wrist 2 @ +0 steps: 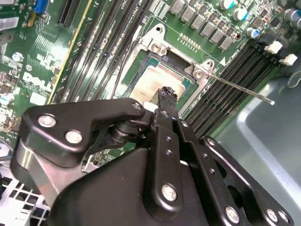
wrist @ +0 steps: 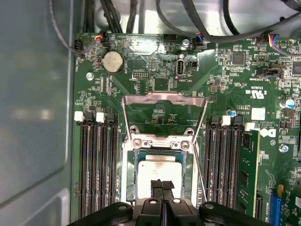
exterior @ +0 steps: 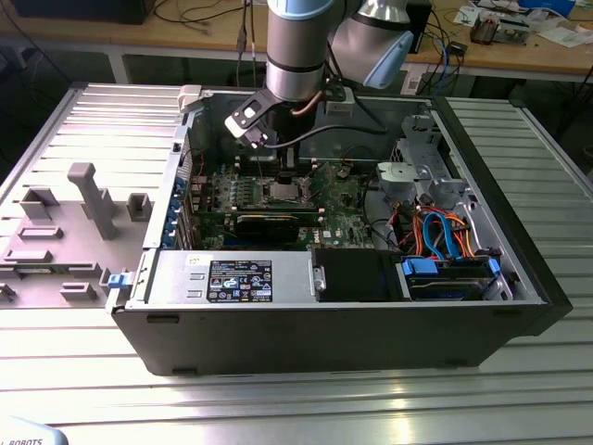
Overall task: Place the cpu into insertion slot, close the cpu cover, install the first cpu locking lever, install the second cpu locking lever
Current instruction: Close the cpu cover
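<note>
The arm (exterior: pixel 296 46) reaches down from the far side into an open computer case (exterior: pixel 324 324) that lies on a ribbed metal table (exterior: pixel 296 399). The gripper (wrist: pixel 162 184) hangs over the far middle of the green board (wrist: pixel 235 94). Its two black fingers (wrist 2: pixel 166 92) are pressed together at the tips with nothing between them. The tips stand right over one edge of the cpu (wrist: pixel 159 167); whether they touch it I cannot tell. The cpu lies flat inside the insertion slot (wrist: pixel 128 181), silvery top up, with the slot's metal rim around it. The cpu cover (wrist: pixel 164 98) is not down: it is swung up and back from its hinge at the slot's edge, and green board shows through its square cut-out. In the second wrist view a thin lever (wrist 2: pixel 240 89) sticks out from one corner of the slot, raised across the black memory slots (wrist 2: pixel 230 56) there. More memory slots (wrist: pixel 99 165) run along the opposite side of the slot, so it sits between the two banks. A round coin battery (wrist: pixel 112 61) sits on the board beyond the raised cover. At the exterior view's right, orange and blue cables (exterior: pixel 445 232) lie in the case, and at its left grey blocks (exterior: pixel 83 204) stand on the table outside the case
</note>
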`<state>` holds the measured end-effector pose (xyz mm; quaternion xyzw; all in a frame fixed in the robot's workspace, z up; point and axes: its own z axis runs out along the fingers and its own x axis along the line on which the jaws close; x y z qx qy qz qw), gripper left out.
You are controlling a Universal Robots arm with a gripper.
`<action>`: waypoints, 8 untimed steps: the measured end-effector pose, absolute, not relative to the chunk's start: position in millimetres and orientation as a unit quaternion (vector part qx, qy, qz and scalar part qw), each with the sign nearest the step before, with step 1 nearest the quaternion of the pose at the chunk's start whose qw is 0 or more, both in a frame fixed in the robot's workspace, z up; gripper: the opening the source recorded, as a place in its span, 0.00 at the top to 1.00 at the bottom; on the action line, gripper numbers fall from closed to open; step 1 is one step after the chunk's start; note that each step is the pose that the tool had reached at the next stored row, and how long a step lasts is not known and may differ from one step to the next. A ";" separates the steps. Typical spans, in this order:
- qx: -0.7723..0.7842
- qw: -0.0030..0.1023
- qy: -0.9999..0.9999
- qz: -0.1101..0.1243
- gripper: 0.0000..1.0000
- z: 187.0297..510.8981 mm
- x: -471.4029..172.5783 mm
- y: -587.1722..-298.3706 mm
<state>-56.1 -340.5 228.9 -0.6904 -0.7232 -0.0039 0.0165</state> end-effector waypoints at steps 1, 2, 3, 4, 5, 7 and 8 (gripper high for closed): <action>-0.690 0.017 -0.724 -0.004 0.89 233.9 -56.1 -340.5; -0.690 0.017 -0.724 -0.004 0.89 238.9 -56.1 -340.5; -0.690 0.017 -0.724 -0.004 0.89 241.9 -56.1 -340.5; -0.690 0.017 -0.724 -0.004 0.89 244.8 -56.1 -340.5; -0.690 0.017 -0.724 -0.004 0.89 249.5 -56.1 -340.5; -0.690 0.017 -0.724 -0.004 0.89 256.4 -56.1 -340.5; -0.690 0.017 -0.724 -0.004 0.89 258.9 -56.1 -340.5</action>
